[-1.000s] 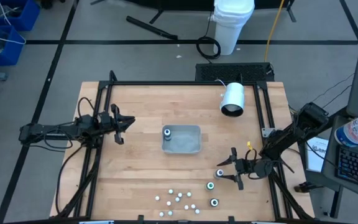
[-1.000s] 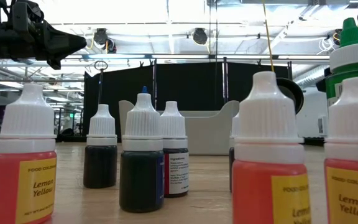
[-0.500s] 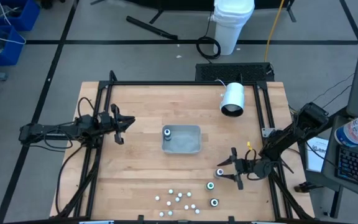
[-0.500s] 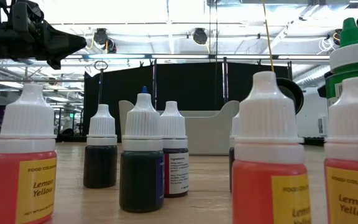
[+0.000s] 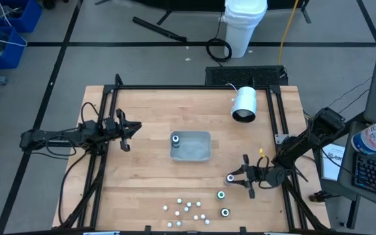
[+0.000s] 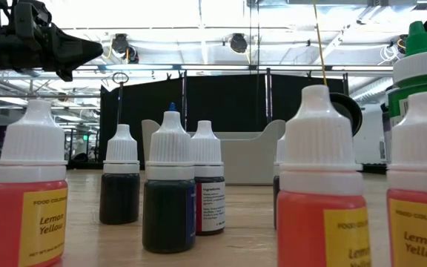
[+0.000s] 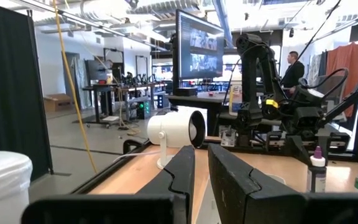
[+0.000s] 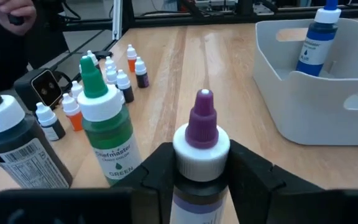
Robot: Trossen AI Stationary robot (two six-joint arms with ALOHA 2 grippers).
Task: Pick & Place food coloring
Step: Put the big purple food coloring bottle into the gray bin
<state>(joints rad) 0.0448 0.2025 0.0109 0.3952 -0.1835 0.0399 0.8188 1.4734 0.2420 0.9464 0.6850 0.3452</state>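
Food coloring bottles stand on the wooden table. A cluster of tiny white-capped ones (image 5: 188, 209) is near the front edge, and a blue one (image 5: 175, 138) stands in the grey tray (image 5: 198, 149). At the front right, my right gripper (image 5: 235, 177) is shut on a purple-tipped, white-capped bottle (image 8: 201, 134). A green bottle (image 8: 104, 127) and a dark one with a white cap (image 8: 11, 146) stand beside it. My left gripper (image 5: 134, 128) hovers shut at the table's left, holding nothing. My right gripper pinches the purple-tipped bottle between its two fingers (image 8: 157, 165), at the white cap's collar (image 8: 201, 152). The fingers come nearly level from the table's right side. The bottle stands upright, and the gripper hides its lower body and base.
A white cylinder (image 5: 244, 104) lies on its side at the far right of the table. The green bottle (image 5: 221, 194) and the dark bottle (image 5: 225, 212) stand close to the right gripper on its near side. Bare wood lies between the tray and the left arm.
My right gripper's fingers have come together onto the purple-tipped bottle, from wide open a second ago. The arm has stayed in place and the bottle is still upright.
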